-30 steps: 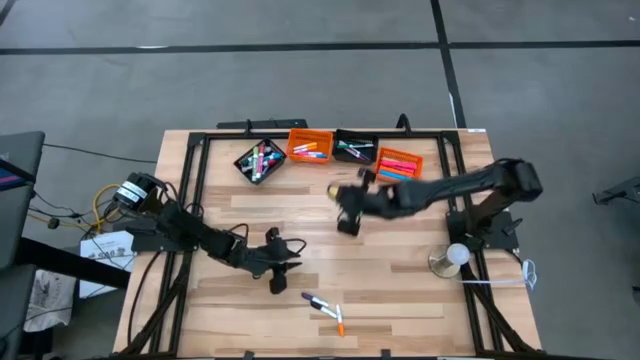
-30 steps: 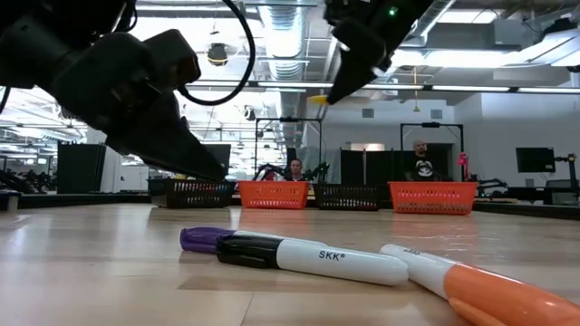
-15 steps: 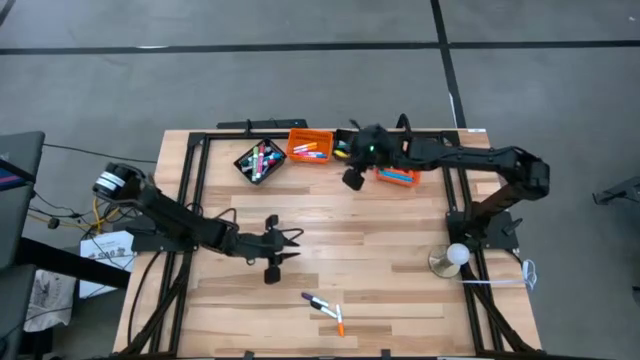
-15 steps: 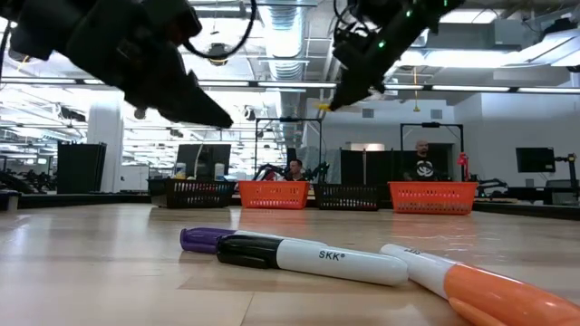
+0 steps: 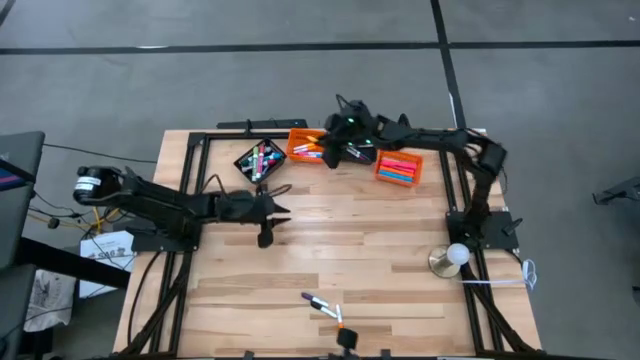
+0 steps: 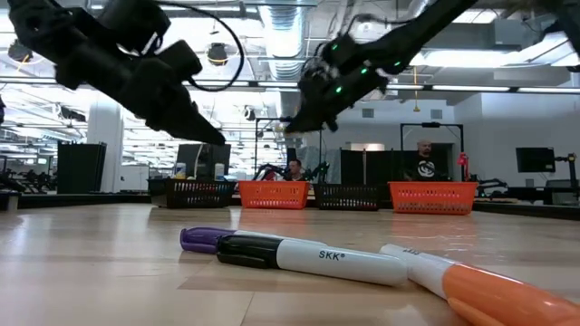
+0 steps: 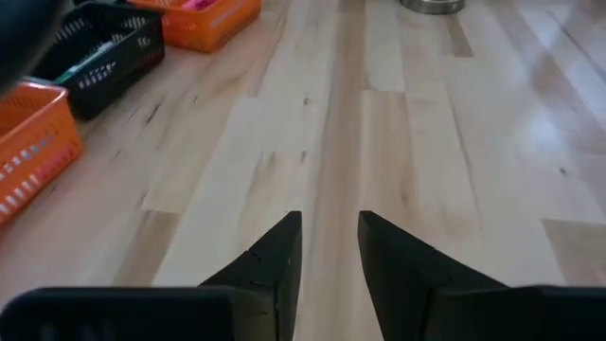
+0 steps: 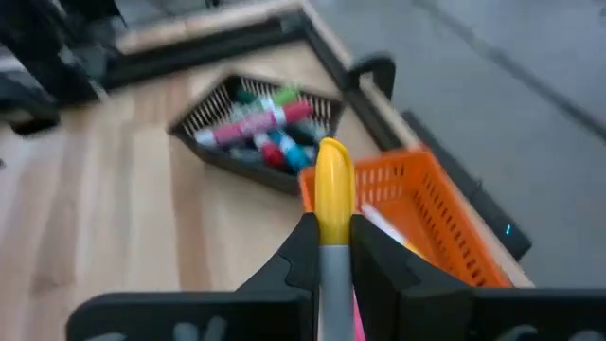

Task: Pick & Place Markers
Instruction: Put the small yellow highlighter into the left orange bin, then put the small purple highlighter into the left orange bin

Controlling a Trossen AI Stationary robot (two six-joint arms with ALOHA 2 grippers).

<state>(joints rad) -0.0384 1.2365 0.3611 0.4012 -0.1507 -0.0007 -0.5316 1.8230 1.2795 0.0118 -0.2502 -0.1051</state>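
Note:
My right gripper hangs over the far-left orange bin, shut on a marker with a yellow cap. To the left, my left gripper stands open above bare wood, with nothing between its fingers. Three loose markers lie flat on the table near its front edge: a purple one, a black-capped one and an orange-ended one. Other markers fill the bins along the far edge. My right gripper pinches the marker's pale barrel between its two fingers, just behind the yellow cap. The marker lies along the fingers, its cap sticking out past the fingertips. It is lifted clear, slanting down over the orange bin's near rim.
Four bins stand in a row at the far edge: a black one, the orange one, a black one and an orange one. A black frame rims the table. A round metal stand sits at the right.
My right gripper has carried the yellow-capped marker from the table's middle toward the far edge and leftward, ending over the far-left orange bin, and has turned as it went. My left gripper has drawn back toward the far edge and a little to the left, rising slightly.

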